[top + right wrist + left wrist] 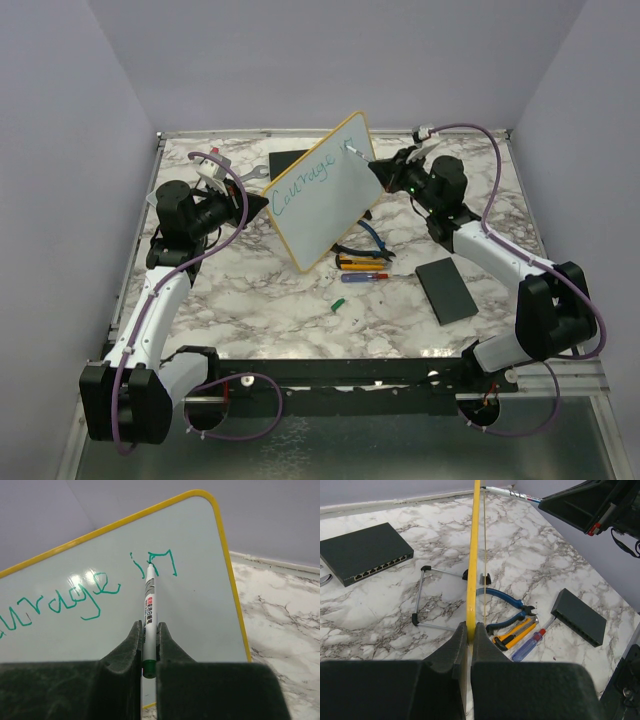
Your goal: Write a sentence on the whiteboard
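Marble-patterned table point(270, 310) below grey walls. Raised tilted over it, whiteboard point(330, 200), yellow rim clamped edge-on between the closed left gripper point(469, 630). Pinched tight around a marker point(149, 600), right gripper point(148, 632), nib touching the board at "in". Teal sentence point(95, 597) reading "Courage in".

Lab test cell: marbled table point(300, 320), network switch point(365, 552), pliers point(500, 596).

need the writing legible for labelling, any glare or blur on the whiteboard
Right wrist: small glare patches on the whiteboard by the sentence, strokes sharp; the right gripper holding the marker looks soft. Left wrist: board edge-on, no writing shown. Top external: writing small, no glare.
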You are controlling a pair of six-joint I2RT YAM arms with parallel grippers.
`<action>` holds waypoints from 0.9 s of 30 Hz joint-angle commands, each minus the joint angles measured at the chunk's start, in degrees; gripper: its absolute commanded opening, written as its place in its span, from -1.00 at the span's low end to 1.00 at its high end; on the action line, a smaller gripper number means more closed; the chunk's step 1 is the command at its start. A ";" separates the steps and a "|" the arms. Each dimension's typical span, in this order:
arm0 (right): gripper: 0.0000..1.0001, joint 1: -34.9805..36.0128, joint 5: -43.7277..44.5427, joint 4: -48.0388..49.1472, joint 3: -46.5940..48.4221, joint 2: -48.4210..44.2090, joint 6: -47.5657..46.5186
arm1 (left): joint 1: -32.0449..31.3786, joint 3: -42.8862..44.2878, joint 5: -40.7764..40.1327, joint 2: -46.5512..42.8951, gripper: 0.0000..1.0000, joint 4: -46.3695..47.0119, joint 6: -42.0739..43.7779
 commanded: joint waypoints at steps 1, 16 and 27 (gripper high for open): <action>-0.99 0.71 -0.07 0.63 -1.31 0.39 0.29 | -0.01 -0.54 -0.15 -1.41 -1.00 1.69 1.05; -0.99 0.65 1.29 2.07 -3.52 -3.32 0.57 | -0.05 -0.63 -0.69 -1.51 -1.00 1.68 0.98; -0.99 0.71 -1.53 0.91 -6.90 -9.99 -0.39 | -0.01 -0.78 -1.24 -1.75 -1.00 1.75 0.73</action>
